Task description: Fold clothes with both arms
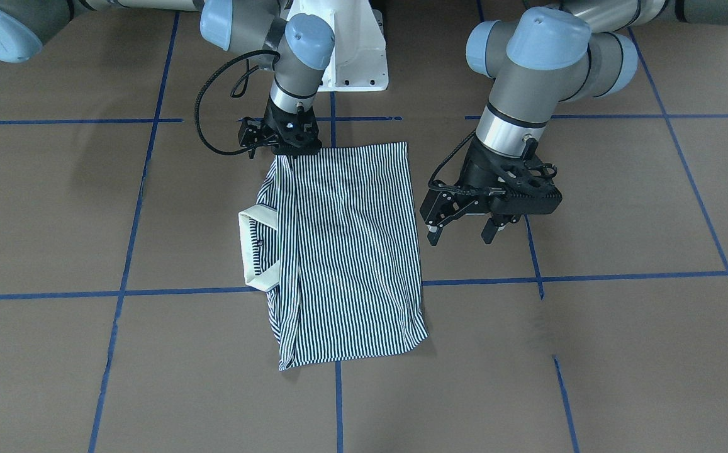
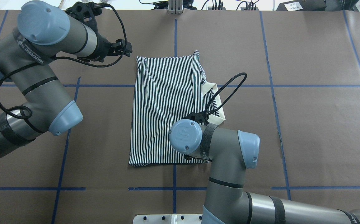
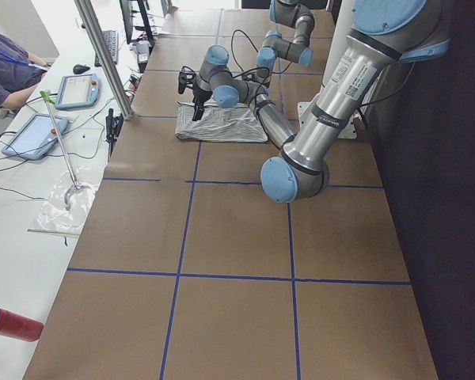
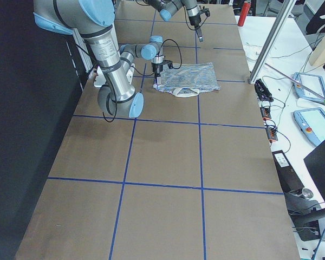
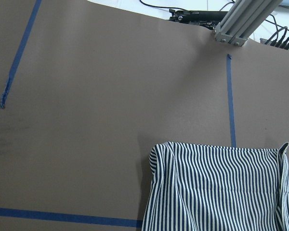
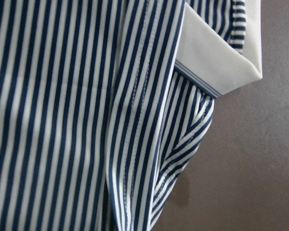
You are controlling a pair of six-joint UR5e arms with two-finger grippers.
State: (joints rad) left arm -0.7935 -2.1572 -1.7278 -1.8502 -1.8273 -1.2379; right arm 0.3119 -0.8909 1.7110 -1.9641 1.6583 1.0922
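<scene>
Polo shirt point(image 1: 351, 251) flat (collar point(image 1: 255, 251) out sideways), right gripper point(image 1: 284, 153) at corner

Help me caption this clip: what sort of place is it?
Probably a robotics lab: the left arm and right arm stand over a table gridded with blue tape, and control tablets sit on a side bench.

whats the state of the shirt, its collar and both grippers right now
polo shirt: folded into a rectangle, lying flat.
collar: sticking out past one side edge.
left gripper: open, empty, clear of the shirt.
right gripper: down at the shirt's corner nearest the robot; open or shut cannot be told.
</scene>
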